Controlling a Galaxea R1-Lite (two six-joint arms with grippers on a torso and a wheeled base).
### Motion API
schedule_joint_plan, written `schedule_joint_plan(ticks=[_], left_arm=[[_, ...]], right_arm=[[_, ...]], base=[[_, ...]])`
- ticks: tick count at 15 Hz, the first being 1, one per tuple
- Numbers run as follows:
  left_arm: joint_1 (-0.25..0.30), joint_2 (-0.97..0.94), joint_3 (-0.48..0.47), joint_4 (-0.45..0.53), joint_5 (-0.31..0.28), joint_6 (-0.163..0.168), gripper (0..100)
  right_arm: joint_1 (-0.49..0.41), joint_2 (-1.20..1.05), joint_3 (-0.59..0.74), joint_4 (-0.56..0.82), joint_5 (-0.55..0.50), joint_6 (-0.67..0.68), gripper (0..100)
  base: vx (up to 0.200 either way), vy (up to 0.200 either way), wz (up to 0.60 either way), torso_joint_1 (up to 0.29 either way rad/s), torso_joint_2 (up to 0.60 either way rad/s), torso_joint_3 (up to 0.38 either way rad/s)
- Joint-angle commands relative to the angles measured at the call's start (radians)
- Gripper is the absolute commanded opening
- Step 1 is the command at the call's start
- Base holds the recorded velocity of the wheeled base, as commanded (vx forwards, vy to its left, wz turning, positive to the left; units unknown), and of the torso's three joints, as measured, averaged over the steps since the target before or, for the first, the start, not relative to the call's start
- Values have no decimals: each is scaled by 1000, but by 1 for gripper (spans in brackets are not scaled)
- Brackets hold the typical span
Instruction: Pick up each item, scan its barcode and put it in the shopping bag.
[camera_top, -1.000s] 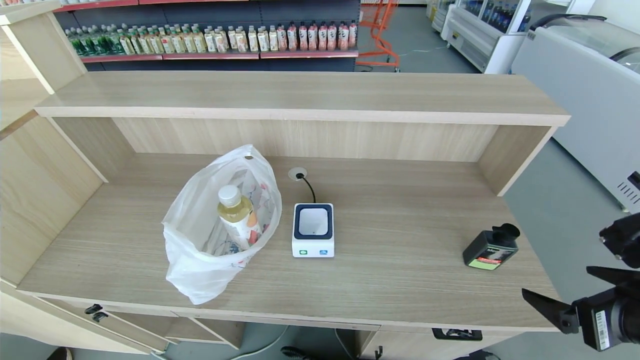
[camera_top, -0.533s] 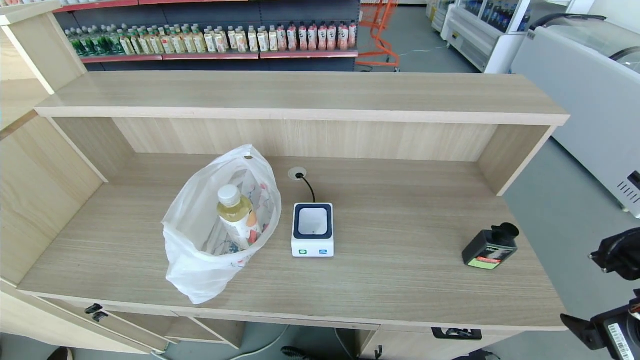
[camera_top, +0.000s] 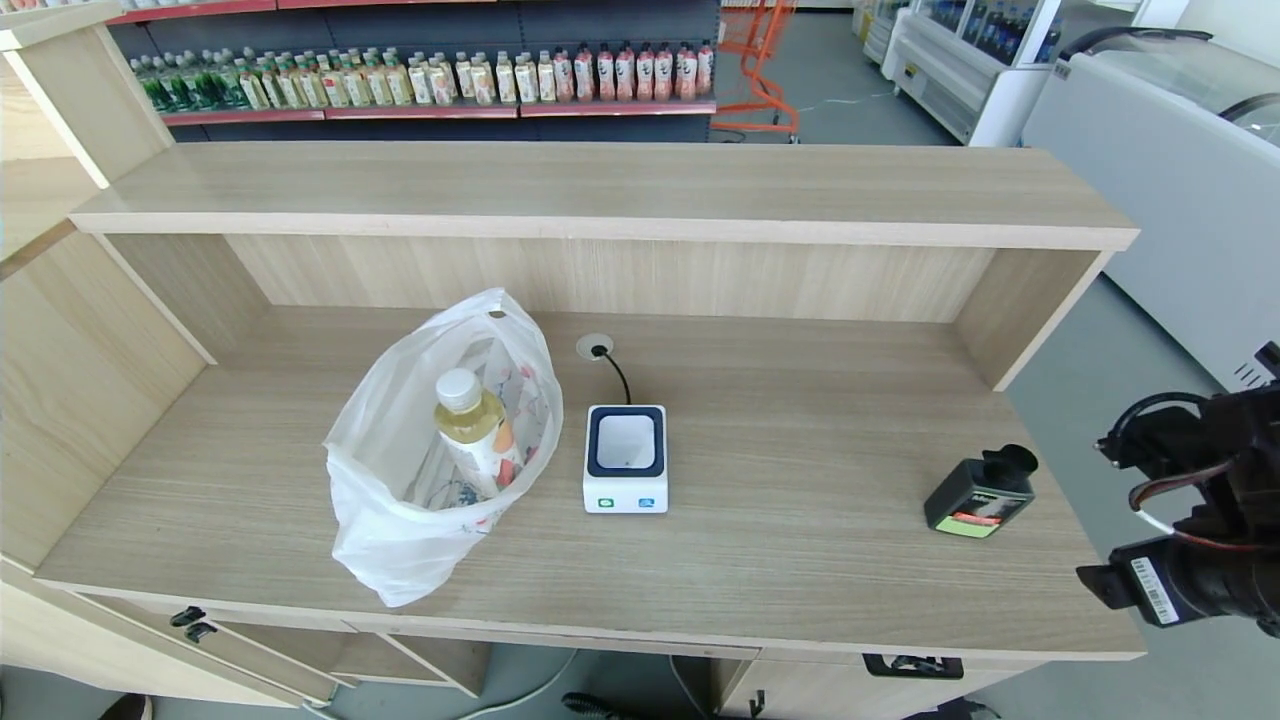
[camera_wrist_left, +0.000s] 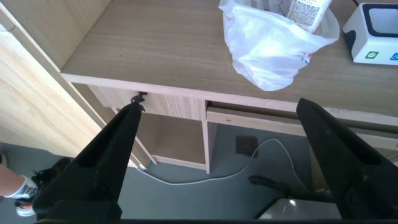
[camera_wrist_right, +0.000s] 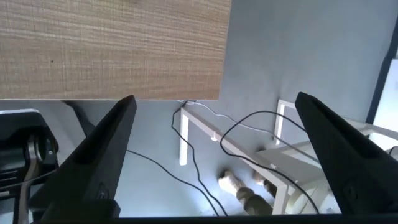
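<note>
left pincer (camera_wrist_left: 219, 106) spread wide, empty, right pincer (camera_wrist_right: 216, 98) spread wide, empty, just off the counter (camera_wrist_right: 112, 50) corner

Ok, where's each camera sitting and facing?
Head view: on the head, facing forward and down at counter, shopping bag, scanner, black bottle; right arm at right edge.
Left wrist view: on that wrist, looking down over the counter's front edge; open left claw.
Right wrist view: on that wrist, looking down past the counter's corner to the floor; open right claw.
Shared by head and left wrist: shopping bag, scanner.
</note>
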Motion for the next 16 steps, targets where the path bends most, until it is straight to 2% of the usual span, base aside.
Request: schedule_joint_plan(ticks=[1,3,6,16], left_arm=[[0,0,0,0,1,0,100],[0,0,0,0,1,0,100],[0,0,0,0,1,0,100],[2,0,0,0,1,0,100]], right_arm=[[-17,138,-6,-89,3,-4,100],[-19,210,-18,-186,16,-55,100],[-19,307,-56,-258,58,-96,100],[-17,434,-121,-374,205,-197,100]], base=[[0,0,0,0,0,0],[0,0,0,0,0,0],[0,0,0,0,0,0],[0,0,0,0,0,0]])
